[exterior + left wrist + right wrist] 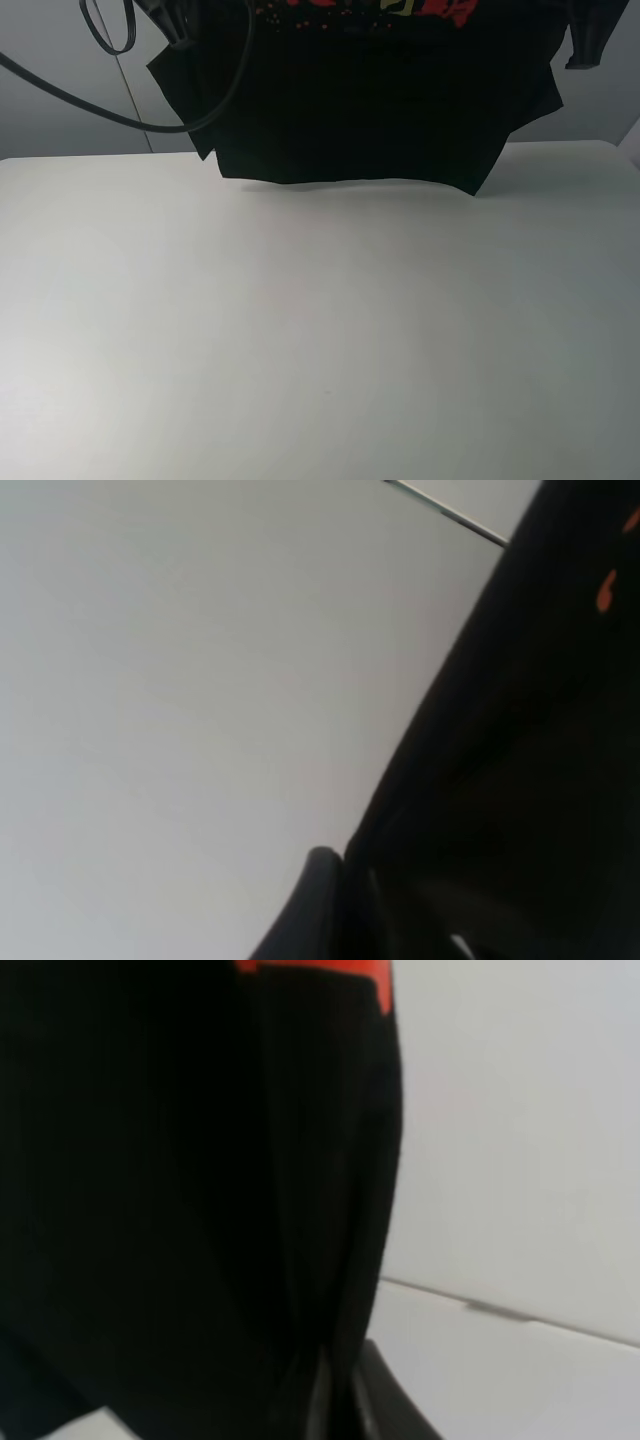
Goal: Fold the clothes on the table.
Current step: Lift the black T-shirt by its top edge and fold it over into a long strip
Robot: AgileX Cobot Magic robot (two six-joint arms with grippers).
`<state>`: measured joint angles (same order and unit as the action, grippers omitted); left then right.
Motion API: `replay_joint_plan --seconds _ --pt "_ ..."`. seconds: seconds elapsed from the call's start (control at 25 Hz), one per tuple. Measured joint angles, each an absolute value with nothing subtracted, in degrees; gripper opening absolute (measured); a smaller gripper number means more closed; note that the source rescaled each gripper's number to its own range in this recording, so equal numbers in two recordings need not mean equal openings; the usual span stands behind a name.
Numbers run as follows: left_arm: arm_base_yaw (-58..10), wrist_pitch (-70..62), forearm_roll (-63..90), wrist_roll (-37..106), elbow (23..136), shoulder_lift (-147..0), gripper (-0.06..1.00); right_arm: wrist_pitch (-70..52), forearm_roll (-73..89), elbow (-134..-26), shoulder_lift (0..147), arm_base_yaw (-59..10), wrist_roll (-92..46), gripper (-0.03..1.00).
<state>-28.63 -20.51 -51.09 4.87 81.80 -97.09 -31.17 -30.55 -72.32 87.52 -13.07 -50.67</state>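
1. Most of the bench (320, 330) in the lower and middle frame of the high view is bare white; nothing lies flat on it.
2. Hem (350, 182) of the black T-shirt (360, 110) hangs across the upper middle, over the far part of the bench. A thin shadow sits right under it; cannot tell if it brushes the top or hangs just clear.
   - Risk: if the hem drags as the shirt is laid down, it could roll under and leave a crease.
   - Risk: the shirt sits close to the far edge, so laid straight down, part may hang off the back.
3. Shirt body hangs spread wide, with side folds jutting at both edges. Red and yellow print (400, 10) is cut off by the top of the frame.
   - Risk: the folds may land doubled.
4. Black cable (185, 128) loops across the upper left, in front of the shirt's edge.
   - Risk: it could snag the cloth there.
5. Left fingers (315, 900): one shows against the cloth edge, its mate hidden; judged pinching the shirt.
6. Right fingers (390, 1400): cloth gathers into the slot beside them; judged pinched too.
   - Risk: each hold looks like a thin edge bite, so a jerk could free one corner and drop that side.
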Motion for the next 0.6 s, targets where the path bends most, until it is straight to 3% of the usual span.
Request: replay_joint_plan --seconds 0.12,0.36,0.6 --pt "-28.73 -25.64 -44.79 7.02 81.55 -97.09 0.0 -37.95 -23.03 -72.08 87.52 -13.11 -55.48 0.0" --pt "-28.73 -37.56 -26.92 25.2 79.05 -97.09 0.0 -49.01 -6.15 -67.29 87.52 -13.21 -71.99 0.0" --pt "-28.73 -47.11 -18.9 32.0 78.38 -97.09 0.0 -57.53 0.0 -64.49 87.52 -13.21 -78.68 0.0"
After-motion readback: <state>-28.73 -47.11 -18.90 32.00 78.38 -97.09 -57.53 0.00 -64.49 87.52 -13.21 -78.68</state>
